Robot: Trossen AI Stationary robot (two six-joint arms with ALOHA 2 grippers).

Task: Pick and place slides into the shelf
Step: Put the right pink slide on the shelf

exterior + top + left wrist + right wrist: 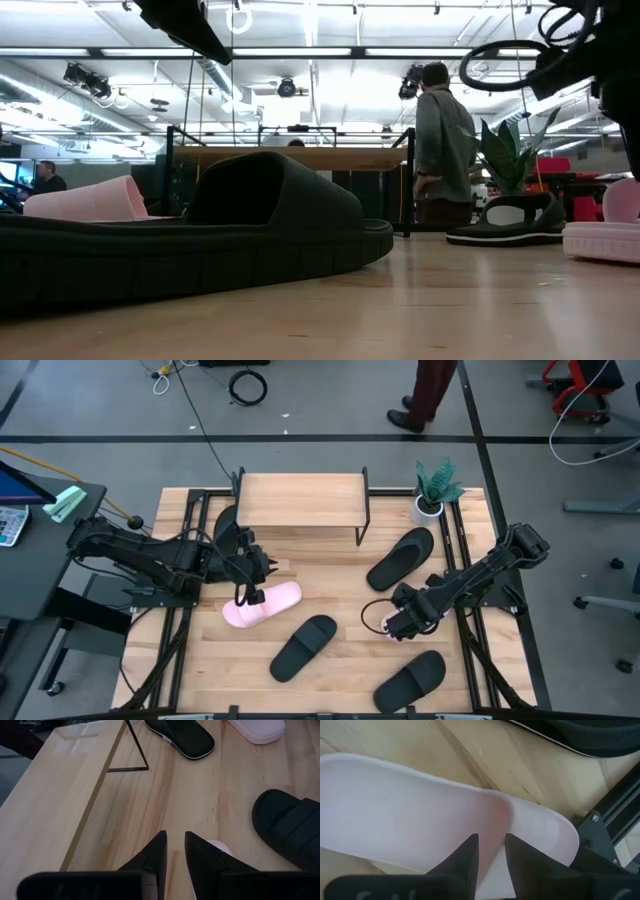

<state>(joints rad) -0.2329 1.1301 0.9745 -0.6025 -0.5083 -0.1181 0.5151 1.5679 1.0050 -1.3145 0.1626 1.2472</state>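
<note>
High view: light wooden-plank shelf on thin black legs [301,498] at the table's back. Left gripper [245,592] in front of it, over the heel of a pale pink slide [263,604]. Right gripper [398,622] well off to the shelf's front-right, over another pink slide.

Low view: black slide [190,240] fills the foreground, shelf behind.

Left wrist view: jaws narrow, pink edge beneath; grip unclear.

Right wrist view: jaws narrow, above the second pink slide's [440,815] strap.

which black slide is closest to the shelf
The black slide at the shelf's left end, tucked partly beneath its plank top beside the left arm. The other three black slides lie out on the open tabletop.
</note>
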